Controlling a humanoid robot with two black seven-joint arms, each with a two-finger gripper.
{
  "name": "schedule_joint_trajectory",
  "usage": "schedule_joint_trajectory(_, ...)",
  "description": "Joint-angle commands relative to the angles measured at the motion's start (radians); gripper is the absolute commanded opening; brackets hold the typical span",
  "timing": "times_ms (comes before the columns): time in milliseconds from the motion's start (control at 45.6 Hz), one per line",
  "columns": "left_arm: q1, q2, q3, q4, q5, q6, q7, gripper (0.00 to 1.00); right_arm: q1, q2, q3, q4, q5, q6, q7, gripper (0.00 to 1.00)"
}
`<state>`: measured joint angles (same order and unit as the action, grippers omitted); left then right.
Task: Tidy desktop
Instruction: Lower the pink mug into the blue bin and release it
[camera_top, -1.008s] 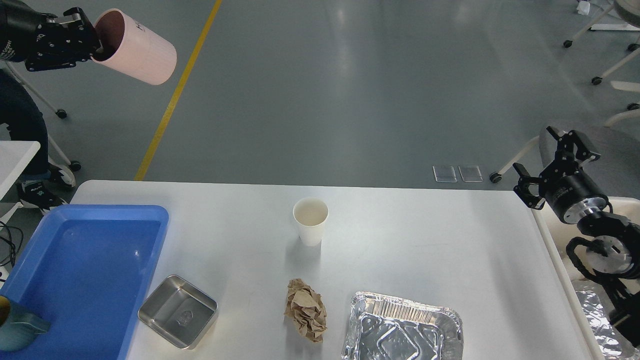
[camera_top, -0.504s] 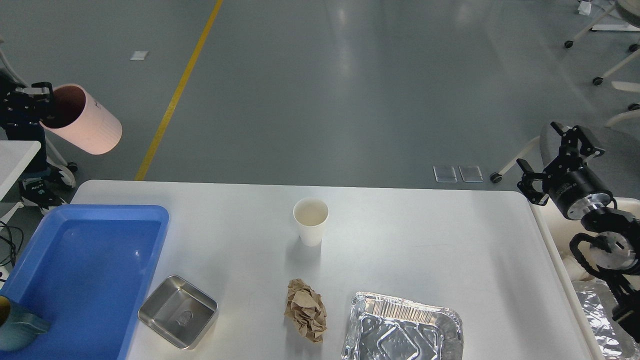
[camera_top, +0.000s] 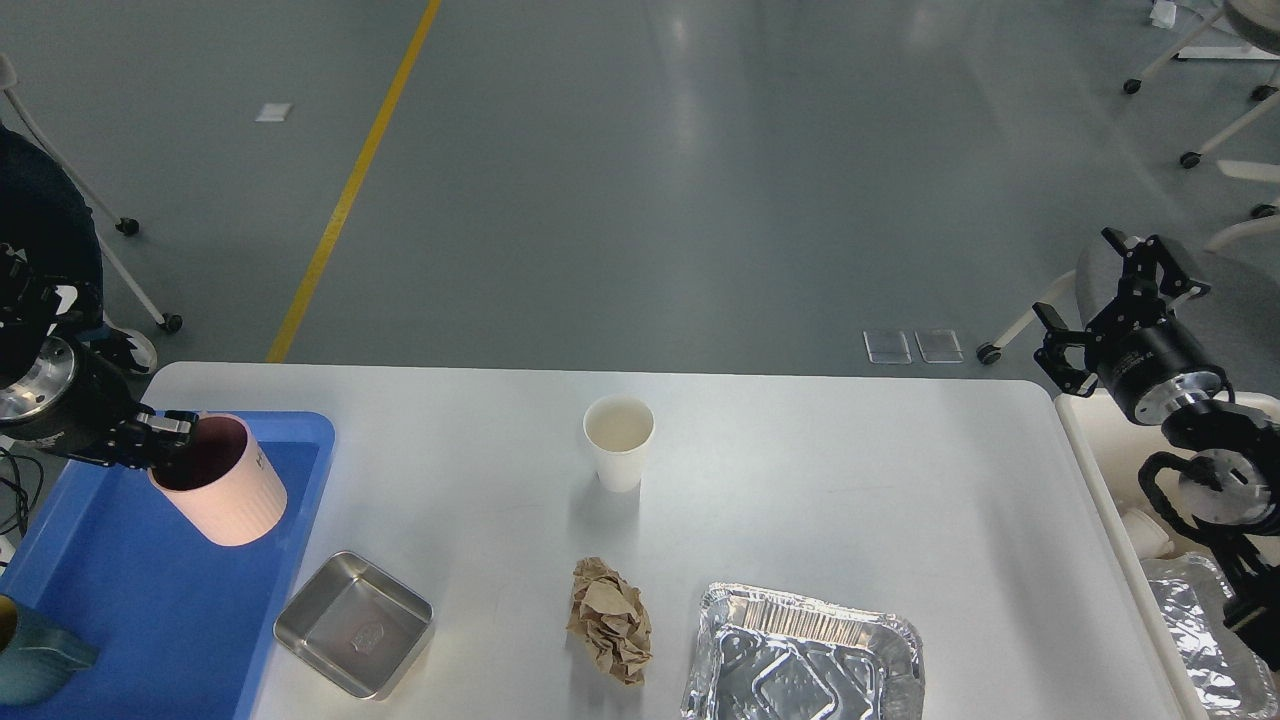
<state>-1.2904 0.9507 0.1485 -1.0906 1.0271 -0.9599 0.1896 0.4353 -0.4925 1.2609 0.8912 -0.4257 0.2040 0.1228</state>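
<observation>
Pink cup (camera_top: 225, 490) was held by left claw (camera_top: 172, 437) over blue tray (camera_top: 300, 425); right claw (camera_top: 1105, 300) wide, empty. Paper cup (camera_top: 619, 442), paper wad (camera_top: 610, 620), steel tin (camera_top: 352, 622), foil pan (camera_top: 803, 660) left on tabletop (camera_top: 850, 480).

Foil tray (camera_top: 805, 655): near side cut by bottom edge, right of crumpled brown paper (camera_top: 610, 620). Teal cup (camera_top: 35, 660) in blue tray (camera_top: 150, 590): cut by left edge. Left gripper (camera_top: 165, 440): fingertips hidden at pink cup (camera_top: 220, 480) rim.
</observation>
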Motion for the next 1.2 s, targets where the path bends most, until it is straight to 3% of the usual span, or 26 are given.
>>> schedule_joint_trajectory(0,0.043,0.022,-0.001,-0.023,0.050,0.000,-0.001,0.00,-0.001,0.000,0.000,0.000,-0.001,0.000,0.000,1.00)
schedule_joint_trajectory(504,0.146,0.120,-0.007,-0.023,0.093,0.000,-0.001,0.00,0.000,0.000,-0.002,0.000,-0.001,-0.001,0.000,1.00)
schedule_joint_trajectory(1183,0.269,0.034,-0.004,-0.017,0.111,0.000,0.002,0.00,0.000,-0.009,-0.002,0.002,0.001,0.000,0.000,1.00)
